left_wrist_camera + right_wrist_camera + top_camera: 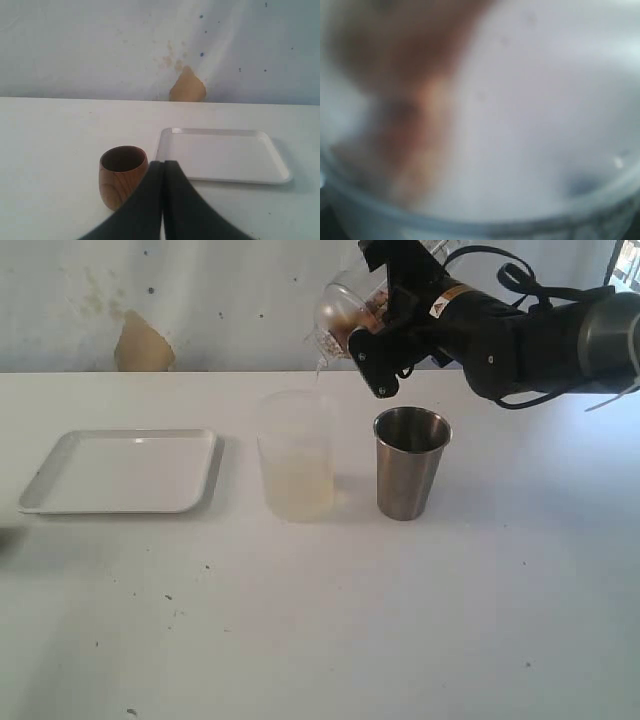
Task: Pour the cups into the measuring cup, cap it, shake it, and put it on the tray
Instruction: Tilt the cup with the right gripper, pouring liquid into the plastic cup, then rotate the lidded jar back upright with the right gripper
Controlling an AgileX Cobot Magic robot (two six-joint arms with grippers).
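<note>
The measuring cup (295, 455) stands upright at mid-table with pale yellowish liquid low inside; its marks are too faint to read. Just right of it stands the steel tumbler (411, 462). My right gripper (372, 335) is shut on a clear plastic cup (338, 308), tipped on its side above the measuring cup with its mouth toward the lower left. That cup (520, 125) fills the right wrist view as a blur and hides the fingers. My left gripper (163, 163) is shut on nothing beside the wooden cup (122, 175), which is out of the exterior view.
The white tray (125, 472) lies bare on the left of the table, a hand's width from the measuring cup; in the left wrist view the tray (225, 155) sits just beyond the wooden cup. A wall with a brown patch (140, 345) backs the table.
</note>
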